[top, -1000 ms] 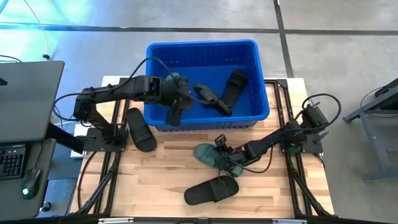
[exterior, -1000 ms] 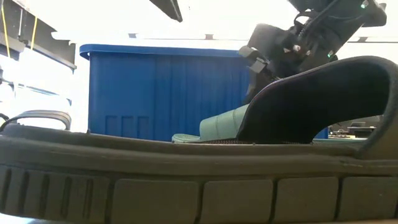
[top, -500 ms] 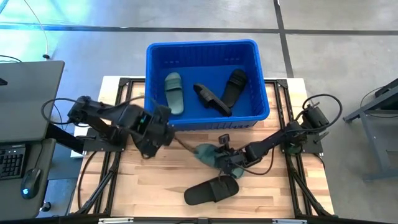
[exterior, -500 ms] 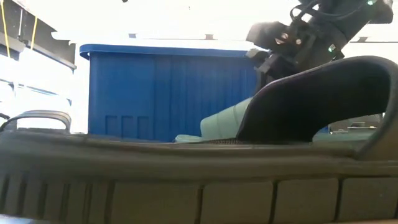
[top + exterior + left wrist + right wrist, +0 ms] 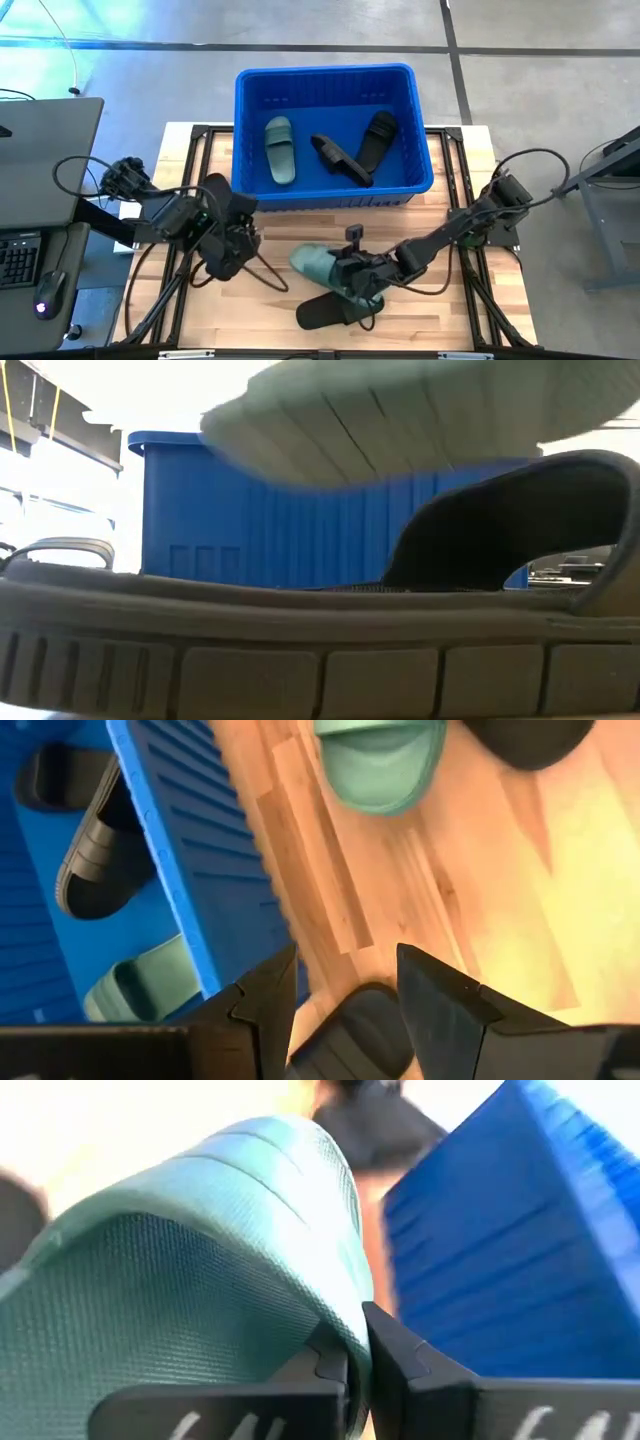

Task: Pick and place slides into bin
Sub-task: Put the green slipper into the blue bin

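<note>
The blue bin (image 5: 335,80) stands at the table's far middle. It holds one green slide (image 5: 280,150) and two black slides (image 5: 342,160). My right gripper (image 5: 352,275) is shut on a second green slide (image 5: 318,266), raised above the near middle of the table. Its sole shows high in the low view (image 5: 400,420). Just nearer lies a black slide (image 5: 335,308), flat on its sole. My left gripper (image 5: 345,985) stands open at the near left, over another black slide (image 5: 360,1030). It does not touch that slide. My right gripper pinches the green slide's strap at its edge (image 5: 345,1315) between the two fingers. The fingers come from the table's right, slanting down. The slide is lifted clear of the table and of the black slide below it, and it is tilted.
The near wall of the bin (image 5: 200,870) rises close beyond my left gripper. A cable loop hangs from my left arm, above the wood. A desk with a keyboard (image 5: 20,255) stands off the table's left.
My left arm has drawn back out of the bin toward the near left and down over the black slide, and a green slide now lies in the bin. My right gripper has shut on the other green slide and lifted it clear, carrying it left and nearer.
</note>
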Controlling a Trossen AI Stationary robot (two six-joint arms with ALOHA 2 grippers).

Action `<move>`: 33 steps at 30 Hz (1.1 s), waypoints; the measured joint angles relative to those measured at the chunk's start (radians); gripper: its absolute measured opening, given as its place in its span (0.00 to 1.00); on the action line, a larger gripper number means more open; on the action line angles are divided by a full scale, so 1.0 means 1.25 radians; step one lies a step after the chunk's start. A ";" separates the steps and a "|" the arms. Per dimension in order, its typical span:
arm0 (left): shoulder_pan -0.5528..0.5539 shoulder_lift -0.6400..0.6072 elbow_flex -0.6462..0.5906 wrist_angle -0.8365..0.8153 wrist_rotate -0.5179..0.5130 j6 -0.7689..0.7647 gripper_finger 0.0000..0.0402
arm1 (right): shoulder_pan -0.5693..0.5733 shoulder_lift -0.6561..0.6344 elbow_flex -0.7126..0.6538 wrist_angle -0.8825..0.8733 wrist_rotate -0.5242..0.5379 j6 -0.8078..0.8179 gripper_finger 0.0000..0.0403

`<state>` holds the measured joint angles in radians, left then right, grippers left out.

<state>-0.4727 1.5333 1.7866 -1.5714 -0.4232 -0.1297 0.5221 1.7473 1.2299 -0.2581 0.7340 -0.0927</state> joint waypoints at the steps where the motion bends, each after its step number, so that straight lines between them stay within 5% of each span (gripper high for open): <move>1: -0.008 0.000 0.000 0.000 0.000 -0.009 0.39 | 0.003 0.000 0.026 -0.004 0.028 -0.016 0.00; 6: -0.047 0.000 0.000 0.000 0.000 -0.052 0.39 | -0.002 0.000 0.159 -0.066 0.295 -0.033 0.00; 10: -0.075 0.000 0.000 0.000 0.000 -0.068 0.39 | -0.032 0.000 0.257 -0.089 0.481 -0.167 0.00; 14: -0.094 0.000 0.000 0.000 -0.005 -0.071 0.39 | -0.114 -0.001 0.331 -0.091 0.568 -0.274 0.00; 17: -0.096 0.000 0.000 0.000 -0.006 -0.084 0.39 | -0.217 -0.001 0.371 -0.097 0.524 -0.305 0.00; 21: -0.093 0.000 0.000 0.000 -0.006 -0.093 0.39 | -0.378 -0.001 0.402 -0.095 0.358 -0.269 0.00; 28: -0.094 0.001 0.000 0.000 -0.009 -0.115 0.39 | -0.634 0.016 0.351 -0.070 -0.069 -0.033 0.00; 33: -0.093 0.001 0.000 0.000 -0.032 -0.112 0.39 | -0.713 0.084 0.276 -0.052 -0.070 -0.017 0.00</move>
<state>-0.5892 1.5345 1.7866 -1.5711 -0.4638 -0.2699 -0.3696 1.8521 1.5747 -0.3231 0.6471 -0.1138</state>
